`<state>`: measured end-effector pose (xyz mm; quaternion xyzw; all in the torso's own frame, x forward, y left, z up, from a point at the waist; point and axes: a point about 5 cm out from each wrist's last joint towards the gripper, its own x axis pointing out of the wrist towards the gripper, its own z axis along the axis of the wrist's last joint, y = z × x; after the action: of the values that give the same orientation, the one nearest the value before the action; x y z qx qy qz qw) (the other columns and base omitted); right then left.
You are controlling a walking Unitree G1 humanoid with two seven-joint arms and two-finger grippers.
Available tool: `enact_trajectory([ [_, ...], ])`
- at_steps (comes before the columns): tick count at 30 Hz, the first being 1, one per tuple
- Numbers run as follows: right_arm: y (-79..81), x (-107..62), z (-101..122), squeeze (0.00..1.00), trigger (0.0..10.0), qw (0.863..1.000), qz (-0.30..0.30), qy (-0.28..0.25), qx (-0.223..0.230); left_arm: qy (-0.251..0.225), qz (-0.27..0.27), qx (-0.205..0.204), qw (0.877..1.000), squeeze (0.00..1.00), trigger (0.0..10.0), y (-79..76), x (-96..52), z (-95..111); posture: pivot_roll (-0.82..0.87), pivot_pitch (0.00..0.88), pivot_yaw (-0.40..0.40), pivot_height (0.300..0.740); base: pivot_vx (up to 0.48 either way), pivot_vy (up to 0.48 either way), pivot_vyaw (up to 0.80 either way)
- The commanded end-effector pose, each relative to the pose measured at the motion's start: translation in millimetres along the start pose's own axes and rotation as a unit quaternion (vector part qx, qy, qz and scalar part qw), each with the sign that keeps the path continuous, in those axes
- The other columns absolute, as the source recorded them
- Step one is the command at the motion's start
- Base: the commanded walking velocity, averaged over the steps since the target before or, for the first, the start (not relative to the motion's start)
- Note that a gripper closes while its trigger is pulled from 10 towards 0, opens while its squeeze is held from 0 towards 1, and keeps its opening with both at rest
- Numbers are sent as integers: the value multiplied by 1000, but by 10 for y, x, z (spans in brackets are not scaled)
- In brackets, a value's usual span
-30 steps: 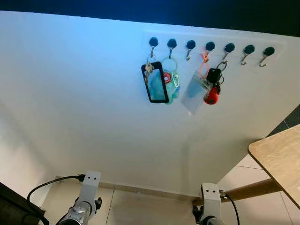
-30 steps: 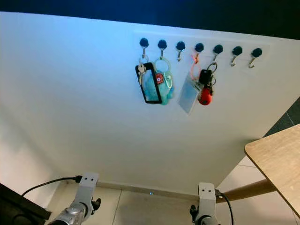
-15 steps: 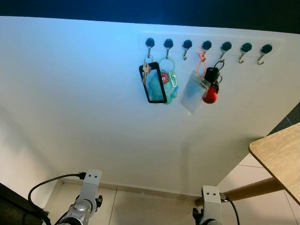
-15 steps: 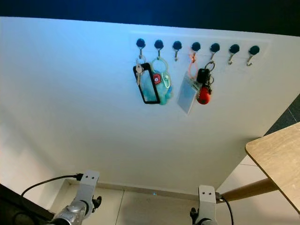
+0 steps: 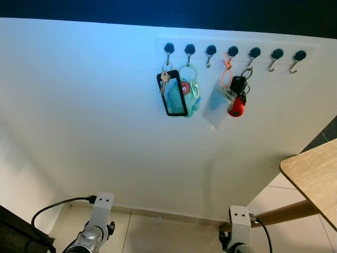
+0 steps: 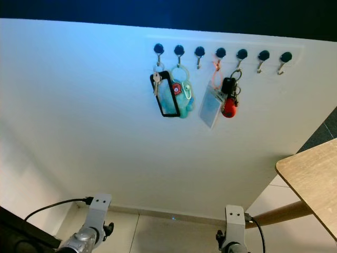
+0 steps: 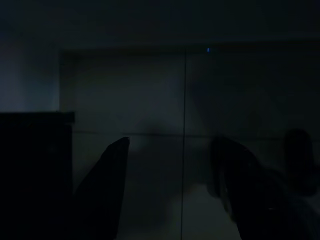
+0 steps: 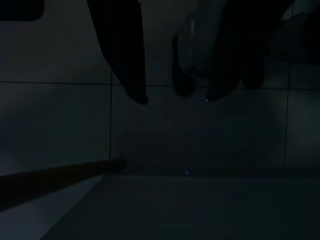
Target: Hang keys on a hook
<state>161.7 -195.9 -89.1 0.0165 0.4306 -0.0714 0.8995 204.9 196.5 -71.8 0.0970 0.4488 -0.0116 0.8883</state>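
Both arms hang low by the tiled floor (image 5: 174, 232). Left hand (image 7: 170, 190) shows in its dark wrist view with fingers spread apart, gripping nothing. Right hand (image 8: 175, 95) likewise: fingers parted over the floor tiles, nothing between them. Wooden tabletop (image 5: 313, 179) pokes in at right. Farther up, on the white wall (image 5: 95, 116), a row of seven hooks (image 5: 234, 51). Keys (image 5: 165, 79) with a black frame hang on the leftmost hook, a blue toy (image 5: 189, 95) on the second, a badge holder (image 5: 218, 100) on the fourth, a red fob (image 5: 237, 105) on the fifth.
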Motion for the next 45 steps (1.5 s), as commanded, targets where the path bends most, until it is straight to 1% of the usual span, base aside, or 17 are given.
enact_trajectory([
  [1,15,-4,-11,0,10000,1000,4,0,-2,-7,-7,5,1000,0,10000,-41,12,67,48,0,-22,740,0,0,0],
  [4,64,6,13,0,10000,1000,17,0,-18,-14,-3,-10,1000,0,10000,-49,17,109,59,0,-33,740,0,0,0],
  [10,48,27,90,0,10000,1000,12,-9,-13,-10,-1,-17,1000,0,10000,-53,13,78,49,0,-24,740,0,0,0],
  [11,5,35,136,0,10000,1000,6,-17,-5,-10,-4,-15,1000,0,10000,-83,14,76,50,2,-27,740,0,0,0],
  [13,-14,33,133,0,10000,1000,4,-17,-4,-9,-5,-13,1000,0,10000,-97,14,75,50,3,-27,740,0,0,0],
  [16,-40,17,73,0,10000,1000,0,-8,-10,-5,-6,-12,1000,0,10000,-104,12,52,28,0,-13,740,0,0,0],
  [19,-130,3,47,0,10000,999,-28,-9,30,4,-11,4,1000,0,10000,-118,9,16,20,0,-6,740,0,0,0],
  [22,-154,-5,24,0,10000,999,-29,-6,28,6,-11,6,1000,0,10000,-125,8,7,21,0,-8,740,0,0,0],
  [26,-124,-5,20,0,10000,1000,-17,-6,10,-4,-10,0,1000,0,10000,-114,18,83,21,0,-20,740,0,0,0],
  [31,-114,0,25,0,10000,1000,-16,-3,8,-5,-3,-14,1000,0,10000,-108,21,95,24,0,-20,740,0,0,0],
  [33,-128,5,43,0,10000,1000,-20,-4,15,-7,-8,-10,1000,0,10000,-126,22,107,38,0,-29,740,0,0,0],
  [37,-76,32,134,0,10000,1000,-10,-16,9,-11,-7,-8,1000,0,10000,-100,24,137,35,0,-18,740,0,0,0],
  [40,-69,39,168,0,10000,1000,-9,-21,11,-8,-8,1,1000,0,10000,-99,22,118,45,0,-17,740,0,0,0],
  [44,-77,31,136,0,10000,1000,-11,-17,12,-9,-8,-1,1000,0,10000,-104,22,116,35,0,2,740,0,0,0],
  [45,-90,22,100,0,10000,1000,-18,-13,20,-4,-11,8,1000,0,10000,-106,18,85,17,0,15,740,0,0,0],
])
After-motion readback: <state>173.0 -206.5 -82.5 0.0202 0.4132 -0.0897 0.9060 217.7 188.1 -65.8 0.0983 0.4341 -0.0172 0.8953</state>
